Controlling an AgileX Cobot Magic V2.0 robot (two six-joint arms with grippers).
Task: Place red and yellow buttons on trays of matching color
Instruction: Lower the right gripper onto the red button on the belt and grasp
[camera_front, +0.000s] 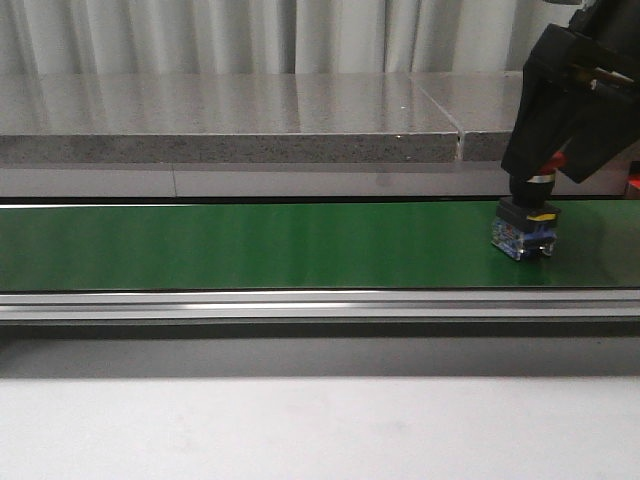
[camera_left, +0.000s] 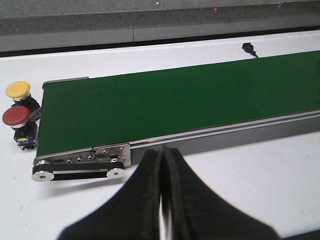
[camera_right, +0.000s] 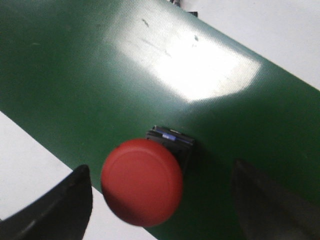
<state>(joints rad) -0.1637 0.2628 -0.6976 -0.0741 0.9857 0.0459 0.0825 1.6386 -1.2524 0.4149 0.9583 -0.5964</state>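
The right hand (camera_right: 160, 200) is hovering open around a red button (camera_right: 142, 182) standing on the green conveyor belt (camera_front: 250, 245). The left hand (camera_left: 161, 200) is hanging closed, holding nothing.

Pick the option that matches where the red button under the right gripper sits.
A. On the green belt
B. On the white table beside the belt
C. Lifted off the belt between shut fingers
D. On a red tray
A: in the right wrist view the red button stands on the green belt, and the right gripper is open, with a finger on either side of it and neither touching.
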